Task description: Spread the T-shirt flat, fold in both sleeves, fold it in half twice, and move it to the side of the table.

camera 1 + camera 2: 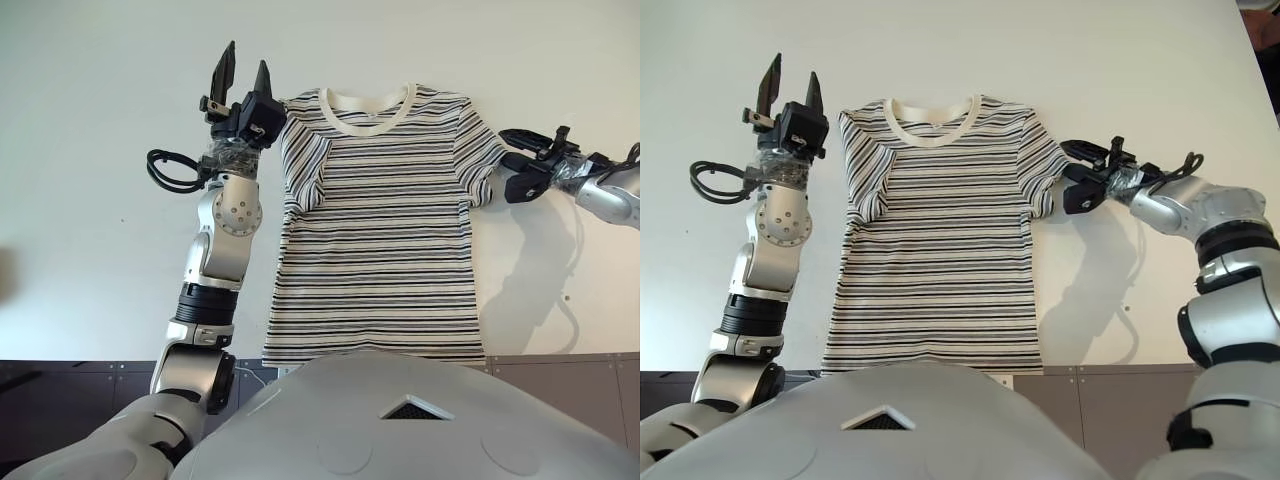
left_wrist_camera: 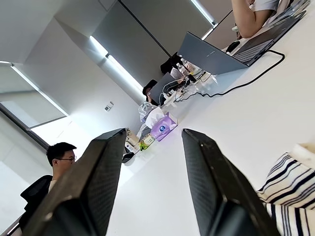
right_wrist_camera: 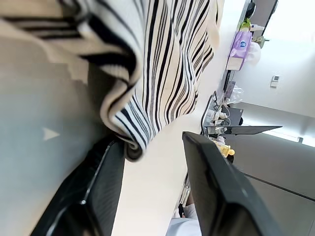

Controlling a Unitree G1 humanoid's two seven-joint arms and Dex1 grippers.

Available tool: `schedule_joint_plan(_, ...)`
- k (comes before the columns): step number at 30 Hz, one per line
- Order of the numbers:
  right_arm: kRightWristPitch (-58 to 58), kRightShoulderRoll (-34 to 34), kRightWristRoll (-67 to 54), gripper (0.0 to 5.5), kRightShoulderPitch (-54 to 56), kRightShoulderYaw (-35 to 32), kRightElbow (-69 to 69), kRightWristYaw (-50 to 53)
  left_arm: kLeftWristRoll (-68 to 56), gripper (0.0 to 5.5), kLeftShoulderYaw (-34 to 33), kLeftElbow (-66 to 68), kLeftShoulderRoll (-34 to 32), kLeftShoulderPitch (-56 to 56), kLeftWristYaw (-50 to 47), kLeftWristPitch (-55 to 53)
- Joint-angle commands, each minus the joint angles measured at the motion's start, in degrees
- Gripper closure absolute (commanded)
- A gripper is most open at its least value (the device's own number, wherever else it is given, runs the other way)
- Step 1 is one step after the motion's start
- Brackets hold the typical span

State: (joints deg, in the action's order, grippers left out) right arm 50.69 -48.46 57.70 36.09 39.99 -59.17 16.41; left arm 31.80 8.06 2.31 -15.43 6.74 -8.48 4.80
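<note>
A purple tissue box (image 2: 164,129) stands far down the table (image 1: 100,150), with a white tissue (image 2: 153,116) sticking up out of its top. Bottles and small clutter sit close around it, too small to make out.

The T-shirt (image 1: 375,230), white with dark stripes, lies face up in the middle of the table. Its collar (image 1: 367,110) points away from the robot and its hem lies along the near table edge. The left sleeve (image 1: 303,178) is folded in over the chest. The right sleeve (image 1: 480,150) lies spread out to the side.

The left gripper (image 1: 245,75) is held up above the table just beside the shirt's left shoulder, its fingers (image 2: 211,196) partly open with nothing between them. The right gripper (image 1: 1077,172) is low at the outer edge of the right sleeve. Its fingers (image 3: 211,182) are apart, and the sleeve's rolled hem hangs in the gap, touching one finger but not pinched.

The table is white and plain around the shirt. Farther along it an open laptop (image 2: 211,56) rests with a black cable (image 2: 246,81) running across the surface beside it, and another laptop stands behind. Beyond the near table edge there are grey floor panels (image 1: 560,375). The room has grey walls and long strip lights (image 2: 125,73) in the ceiling.
</note>
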Motion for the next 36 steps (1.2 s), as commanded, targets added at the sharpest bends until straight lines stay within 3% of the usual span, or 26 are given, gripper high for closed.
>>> schedule_joint_plan(1, -0.08, 1.19, 1.28, 3.43, -1.6, 1.84, -1.42, -0.87, 0.91, 3.43, 0.4, 1.06, 0.03, 0.35, -1.28, -0.03)
schedule_joint_plan(3, -1.68, 1.81, 1.06, 3.43, -1.33, 1.73, -2.62, -1.06, 1.11, 3.43, 0.57, 1.32, -0.03, 0.45, -1.49, 0.1)
schedule_joint_plan(15, -4.62, 3.51, -3.14, 5.37, -2.77, 0.53, -4.01, -2.93, 1.7, 3.39, 1.02, 4.03, -0.87, 1.58, -2.24, 1.18)
schedule_joint_plan(29, -0.77, 1.06, -9.69, 5.37, -3.58, -5.73, 7.85, -3.55, 3.84, 3.39, 2.09, 3.83, -1.32, -0.06, -2.7, 1.43)
schedule_joint_plan(36, -1.4, 3.36, -10.62, 5.37, -3.5, -7.39, 14.52, -7.32, 4.18, 3.39, 2.73, 4.52, -1.17, 0.0, -2.63, 1.4)
